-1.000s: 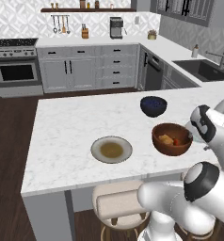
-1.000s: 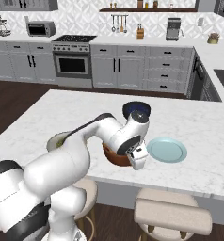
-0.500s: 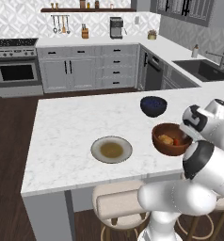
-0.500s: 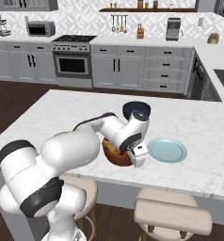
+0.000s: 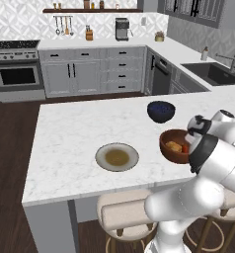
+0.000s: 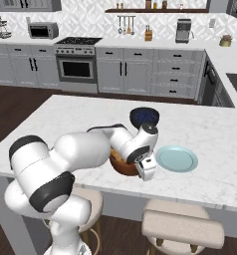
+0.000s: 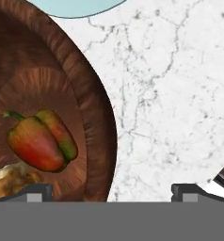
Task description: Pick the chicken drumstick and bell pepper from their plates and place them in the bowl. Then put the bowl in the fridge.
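The reddish-brown wooden bowl [image 7: 97,117] stands on the island near its front edge, with the bell pepper [image 7: 41,141] and the golden chicken drumstick [image 7: 8,181] lying inside. From the left base view the bowl [image 5: 167,143] also shows the drumstick [image 5: 173,146]. My gripper [image 7: 111,190] is open, its fingertips [image 7: 36,190] set wide on either side of the bowl's rim. In the right base view the gripper [image 6: 146,170] hangs at the bowl's [image 6: 119,164] right side. The teal plate [image 6: 177,158] and the grey plate [image 5: 117,157] are both bare.
A dark blue glossy bowl [image 5: 161,110] sits just behind the wooden bowl. Padded stools [image 6: 182,226] stand under the island's front edge. Cabinets, a stove [image 6: 78,62] and a sink [image 5: 215,73] line the far walls.
My hand has shifted slightly closer to the wooden bowl's rim. The bowl, plates and food have stayed put.
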Controlling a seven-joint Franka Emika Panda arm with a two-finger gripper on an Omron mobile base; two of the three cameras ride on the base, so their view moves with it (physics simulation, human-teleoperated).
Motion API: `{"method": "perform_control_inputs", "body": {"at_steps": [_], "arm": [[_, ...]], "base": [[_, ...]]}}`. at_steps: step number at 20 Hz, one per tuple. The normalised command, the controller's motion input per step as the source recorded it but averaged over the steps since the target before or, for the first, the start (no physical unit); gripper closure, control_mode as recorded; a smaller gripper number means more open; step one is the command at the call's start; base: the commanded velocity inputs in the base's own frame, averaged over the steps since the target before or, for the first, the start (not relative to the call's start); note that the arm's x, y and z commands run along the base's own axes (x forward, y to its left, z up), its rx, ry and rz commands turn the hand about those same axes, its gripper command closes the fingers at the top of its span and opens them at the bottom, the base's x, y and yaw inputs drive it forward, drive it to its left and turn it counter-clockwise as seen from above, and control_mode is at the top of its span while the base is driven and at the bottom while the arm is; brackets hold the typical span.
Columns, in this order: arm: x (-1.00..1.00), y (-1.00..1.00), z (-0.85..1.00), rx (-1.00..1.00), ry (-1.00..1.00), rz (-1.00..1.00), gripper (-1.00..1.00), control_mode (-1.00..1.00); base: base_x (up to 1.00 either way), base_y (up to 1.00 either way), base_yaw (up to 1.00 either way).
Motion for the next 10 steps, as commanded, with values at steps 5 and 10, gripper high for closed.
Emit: {"method": "perform_control_inputs", "body": {"at_steps": [5,10], "arm": [[0.12,0.19,-0.23,0.0,0.0,0.0,-1.0,-1.0],[0.26,0.3,-0.13,0.0,0.0,0.0,-1.0,-1.0]], "base": [[0.0,0.0,0.0],[0.0,0.0,0.0]]}}
